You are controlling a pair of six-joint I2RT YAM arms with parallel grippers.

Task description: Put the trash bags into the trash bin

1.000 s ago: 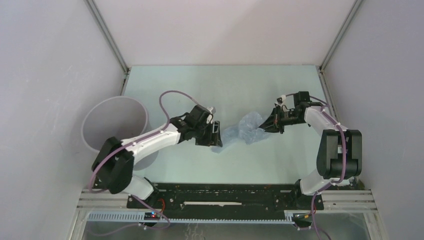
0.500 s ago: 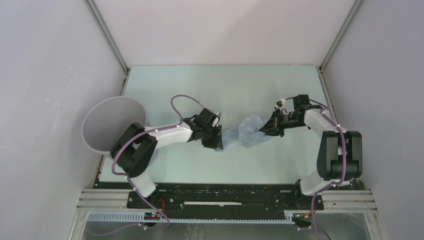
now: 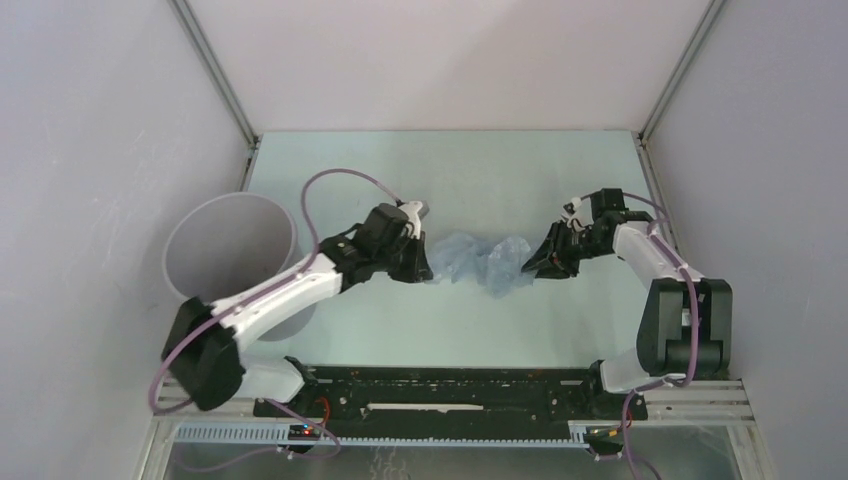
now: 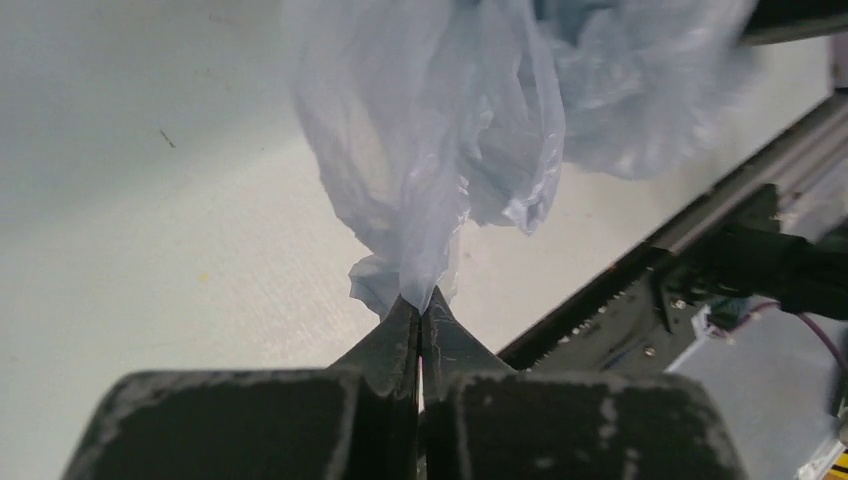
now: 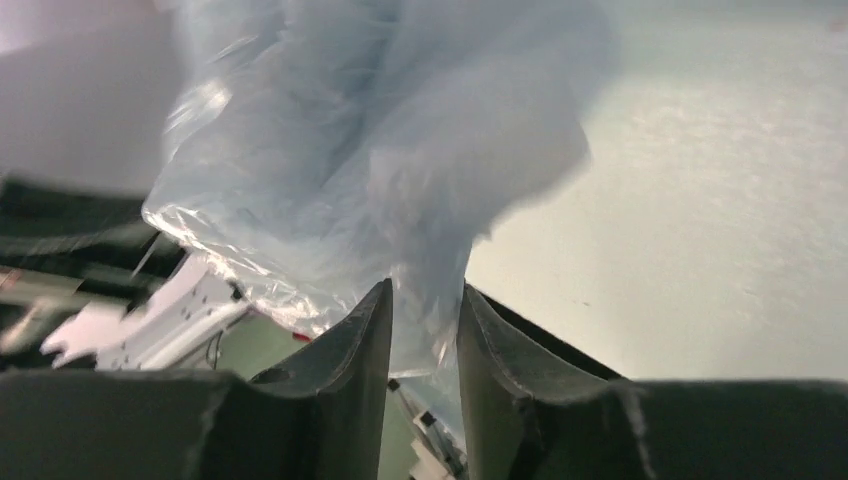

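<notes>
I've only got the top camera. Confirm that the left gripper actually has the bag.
Observer: It does. In the left wrist view the left gripper is shut, with a thin gathered neck of the bag pinched right at its tips.
Operator: Now report the right gripper.
Observer: In the right wrist view the right gripper has its jaws apart. A strip of film hangs in the gap between them, and the bulk of the bag billows beyond the tips.
</notes>
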